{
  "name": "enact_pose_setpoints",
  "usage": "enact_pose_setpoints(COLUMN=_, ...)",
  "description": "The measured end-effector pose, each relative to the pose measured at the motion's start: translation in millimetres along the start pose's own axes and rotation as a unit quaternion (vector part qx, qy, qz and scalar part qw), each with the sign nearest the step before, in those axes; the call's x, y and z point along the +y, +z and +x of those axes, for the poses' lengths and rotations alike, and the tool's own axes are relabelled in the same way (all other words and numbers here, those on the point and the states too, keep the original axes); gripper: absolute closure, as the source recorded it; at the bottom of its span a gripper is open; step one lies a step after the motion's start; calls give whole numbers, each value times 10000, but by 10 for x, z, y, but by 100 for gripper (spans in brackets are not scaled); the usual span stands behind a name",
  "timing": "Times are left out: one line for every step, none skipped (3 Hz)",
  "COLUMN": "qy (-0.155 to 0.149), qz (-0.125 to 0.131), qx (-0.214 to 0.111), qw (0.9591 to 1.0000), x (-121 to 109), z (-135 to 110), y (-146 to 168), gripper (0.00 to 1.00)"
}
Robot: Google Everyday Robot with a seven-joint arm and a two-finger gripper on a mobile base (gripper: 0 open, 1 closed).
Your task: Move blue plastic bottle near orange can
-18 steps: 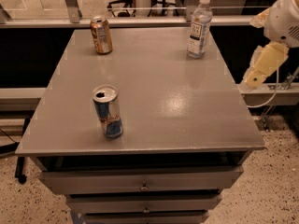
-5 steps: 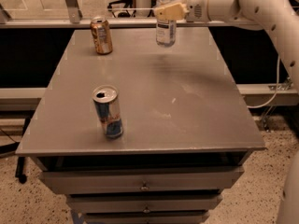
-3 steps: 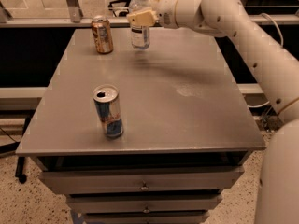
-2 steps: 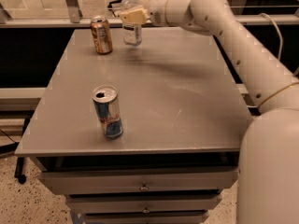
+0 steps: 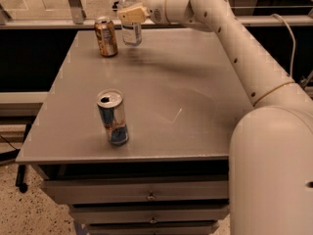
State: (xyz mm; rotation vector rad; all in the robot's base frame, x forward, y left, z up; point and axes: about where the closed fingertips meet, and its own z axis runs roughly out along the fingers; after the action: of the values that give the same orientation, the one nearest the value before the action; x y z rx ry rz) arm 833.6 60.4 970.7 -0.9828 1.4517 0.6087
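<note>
Fingers [image 5: 132,14] at far edge of bench [image 5: 195,106], clamping around bottle [image 5: 131,34] at mid-body; grip reading as firm, closed on plastic. Bottle hanging upright, long axis vertical, cap above fingers, base just below them; cannot tell if base is touching bench. Orange can [image 5: 106,36] standing just beyond fingertips, on side away from arm, near bottle but apart, narrow gap showing. Judging: remaining move is short set-down, lowering straight, keeping gap so bottle is not knocking can. Blue can [image 5: 113,117] well nearer, clear of path.
</note>
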Motion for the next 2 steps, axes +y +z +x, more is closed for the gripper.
enact_pose_setpoints(qy=49, qz=-108, qx=118, qw=9999, x=54, z=48, y=27, gripper=100)
enact_pose_setpoints(qy=148, qz=-197, qx=186, qw=9995, x=106, z=112, y=47, gripper=100)
